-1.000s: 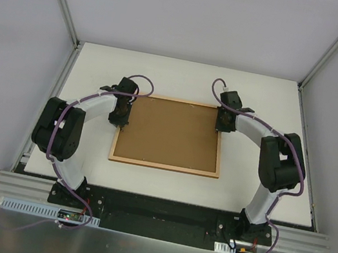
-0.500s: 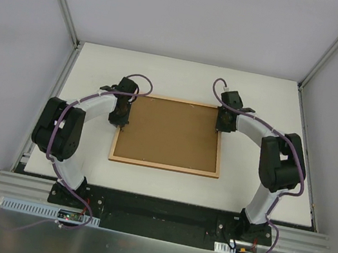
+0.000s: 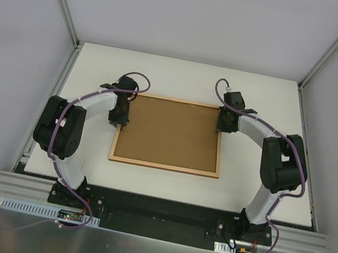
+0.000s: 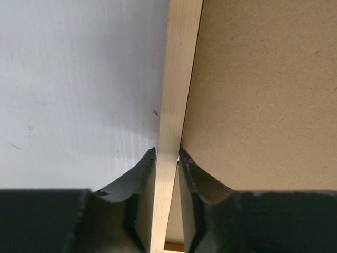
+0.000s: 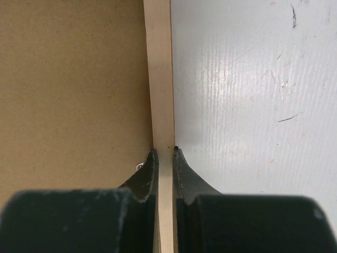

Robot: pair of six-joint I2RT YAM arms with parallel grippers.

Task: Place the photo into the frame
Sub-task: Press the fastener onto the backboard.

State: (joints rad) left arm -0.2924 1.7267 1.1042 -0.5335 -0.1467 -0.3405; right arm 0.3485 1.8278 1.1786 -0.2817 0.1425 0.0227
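Left wrist view: left claw (image 4: 167, 152) straddles frame (image 4: 179, 79) rail, pinching or slack unclear. Opposite rail pinched by right claw (image 5: 164, 152). Judgement: move both sides evenly, keep frame flat on desk (image 4: 79, 79).

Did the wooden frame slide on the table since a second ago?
No. The frame lies where it did: its near rail sits just as far as before from the front edge of the table.
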